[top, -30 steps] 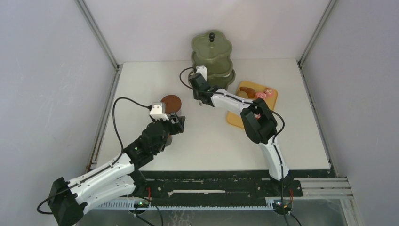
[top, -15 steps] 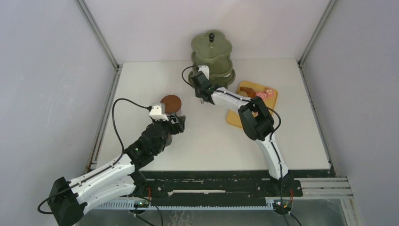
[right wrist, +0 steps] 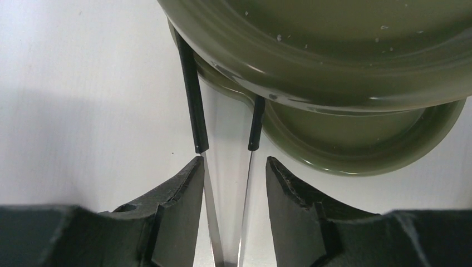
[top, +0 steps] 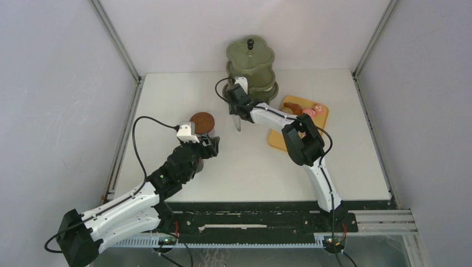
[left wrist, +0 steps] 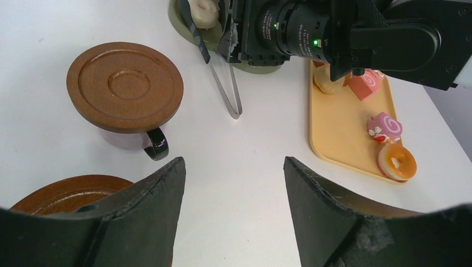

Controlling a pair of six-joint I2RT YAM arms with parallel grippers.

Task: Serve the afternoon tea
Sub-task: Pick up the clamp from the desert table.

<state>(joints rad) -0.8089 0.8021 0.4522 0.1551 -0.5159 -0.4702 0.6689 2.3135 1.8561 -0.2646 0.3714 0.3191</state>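
Note:
The olive-green stand (top: pixel 251 61) rises at the back; its lower tiers fill the right wrist view (right wrist: pixel 345 67). A pale donut (left wrist: pixel 201 11) lies on its bottom tier. My right gripper (top: pixel 236 110) (right wrist: pixel 234 167) is open just in front of the stand. The black tongs (left wrist: pixel 225 89) (right wrist: pixel 192 100) run loosely between its fingers, their loop end on the table (top: pixel 238 127). My left gripper (top: pixel 210 146) (left wrist: pixel 234 167) is open and holds nothing. It hovers beside a pale cup capped by a brown saucer (left wrist: pixel 125 86) (top: pixel 202 119).
The orange-yellow tray (left wrist: pixel 334 128) (top: pixel 276 139) right of the stand carries an orange donut (left wrist: pixel 396 161), a pink swirl cake (left wrist: pixel 384 126), a pink block (left wrist: pixel 364 86) and a pale bun (left wrist: pixel 327 83). A second brown saucer (left wrist: pixel 67 192) lies under my left fingers.
My right jaws have spread apart and loosened from the tongs, whose loop end now shows on the table below the gripper. The right arm edged toward the stand. The left arm is unmoved.

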